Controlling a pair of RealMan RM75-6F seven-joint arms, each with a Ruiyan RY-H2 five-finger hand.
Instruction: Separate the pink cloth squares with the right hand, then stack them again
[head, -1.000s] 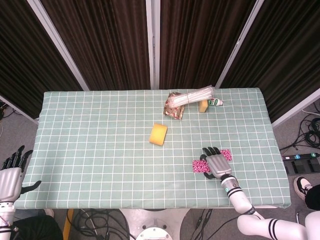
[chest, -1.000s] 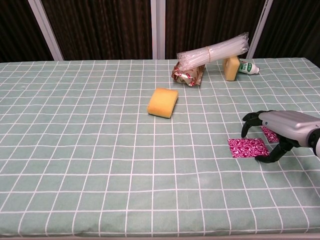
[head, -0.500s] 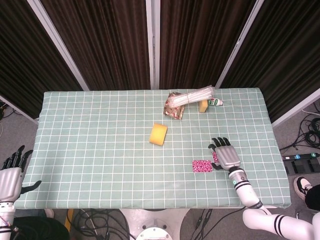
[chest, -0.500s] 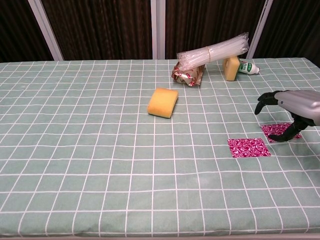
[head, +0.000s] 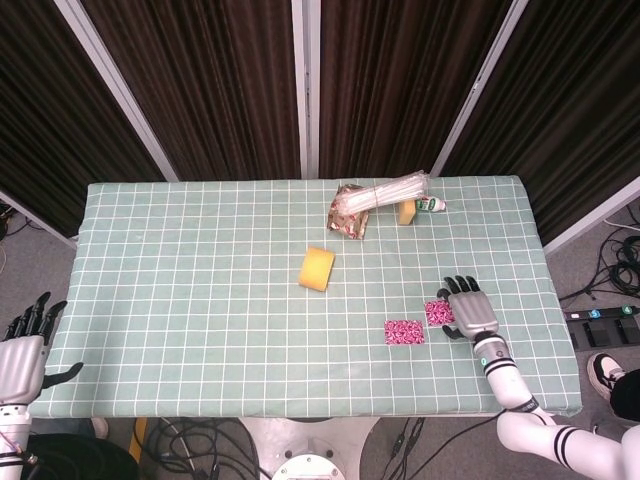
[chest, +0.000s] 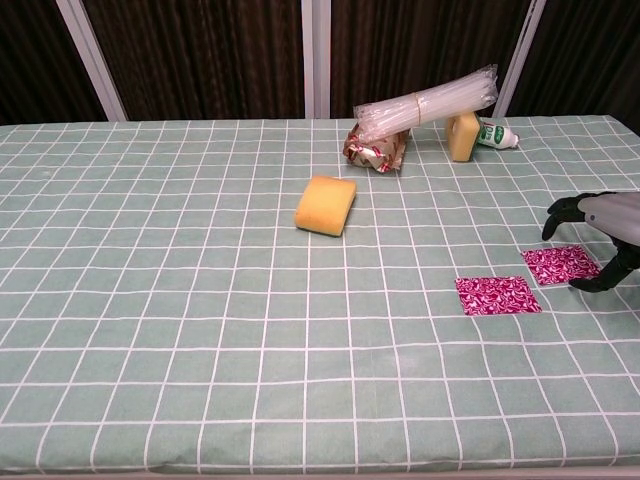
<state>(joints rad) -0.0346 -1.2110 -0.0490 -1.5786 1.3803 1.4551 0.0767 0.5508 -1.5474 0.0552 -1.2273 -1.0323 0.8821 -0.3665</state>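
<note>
Two pink patterned cloth squares lie flat and apart on the checked tablecloth. One cloth square (head: 404, 331) (chest: 497, 295) is nearer the table's middle. The other cloth square (head: 439, 313) (chest: 561, 264) lies just to its right. My right hand (head: 473, 310) (chest: 608, 228) hovers at the right edge of that second square with fingers spread and nothing held; whether its thumb touches the cloth is unclear. My left hand (head: 20, 352) hangs open off the table's left front corner, seen only in the head view.
A yellow sponge (head: 317, 268) (chest: 325, 205) sits mid-table. At the back stand a bundle of clear straws (head: 385, 194) (chest: 430, 103) resting on a snack bag (head: 350, 222) (chest: 376, 149), a second sponge (chest: 462, 136) and a small bottle (chest: 497, 134).
My right hand slid rightward, leaving both pink squares where they lay. The two squares still lie side by side and the hand sits right of both.
</note>
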